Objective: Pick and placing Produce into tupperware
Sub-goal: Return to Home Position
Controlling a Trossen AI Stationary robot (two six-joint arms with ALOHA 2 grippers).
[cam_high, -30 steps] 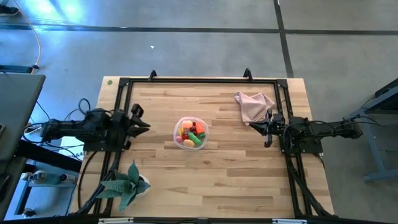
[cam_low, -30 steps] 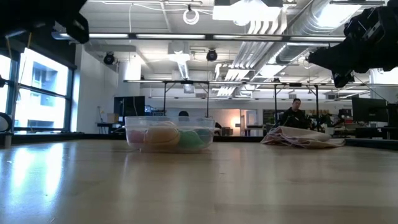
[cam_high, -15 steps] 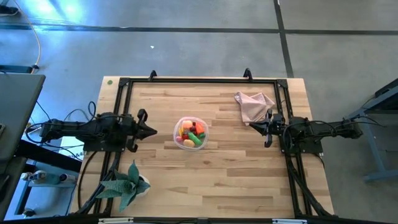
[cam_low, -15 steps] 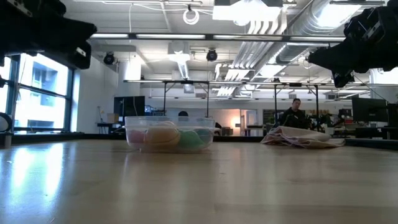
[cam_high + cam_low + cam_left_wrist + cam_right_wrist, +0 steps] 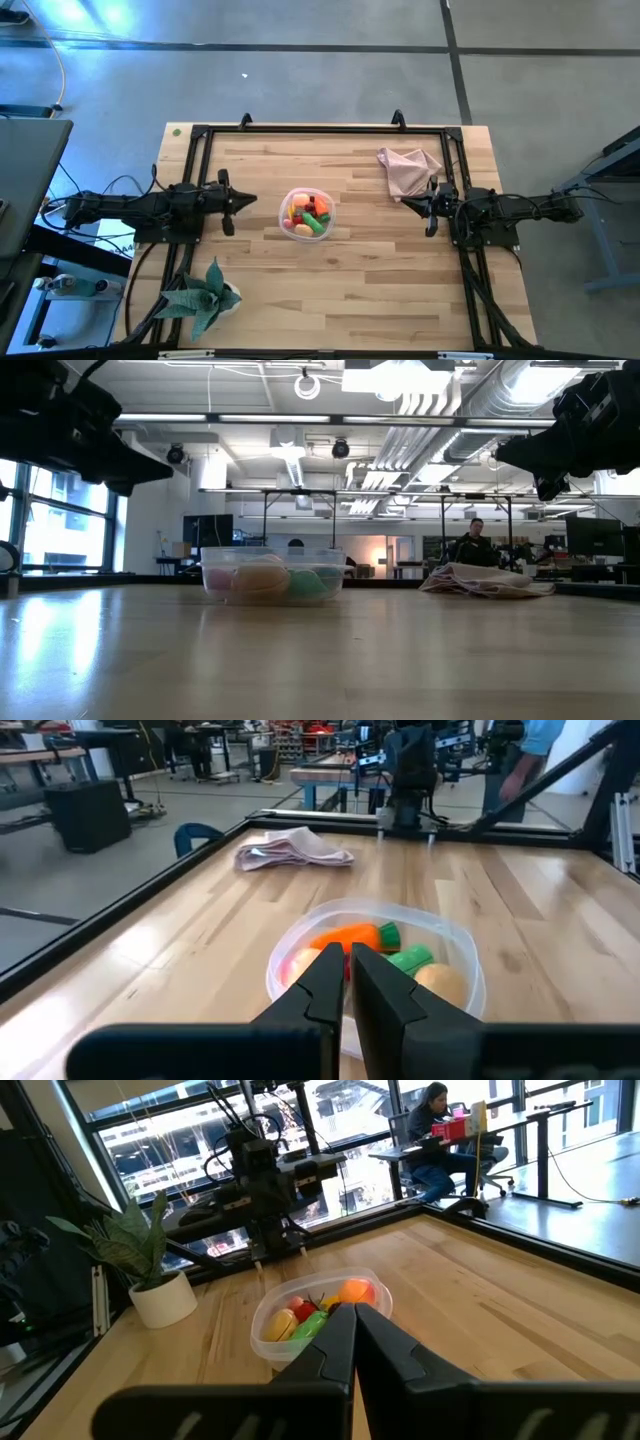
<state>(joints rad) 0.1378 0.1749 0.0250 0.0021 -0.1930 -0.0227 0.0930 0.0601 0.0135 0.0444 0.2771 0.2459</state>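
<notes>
Since a second before, the left arm had swung straight, bringing the left gripper (image 5: pixel 248 199) to centre-left, aimed at the tub (image 5: pixel 283 213) just to its right but not touching it. Its fingers (image 5: pixel 320 985) stood almost together, holding nothing. At the frame's centre the tub held the produce (image 5: pixel 309 213). Right of centre, well apart from the tub, the right gripper (image 5: pixel 408 202) had stayed put below the cloth (image 5: pixel 406 168), pinched nearly closed and empty.
</notes>
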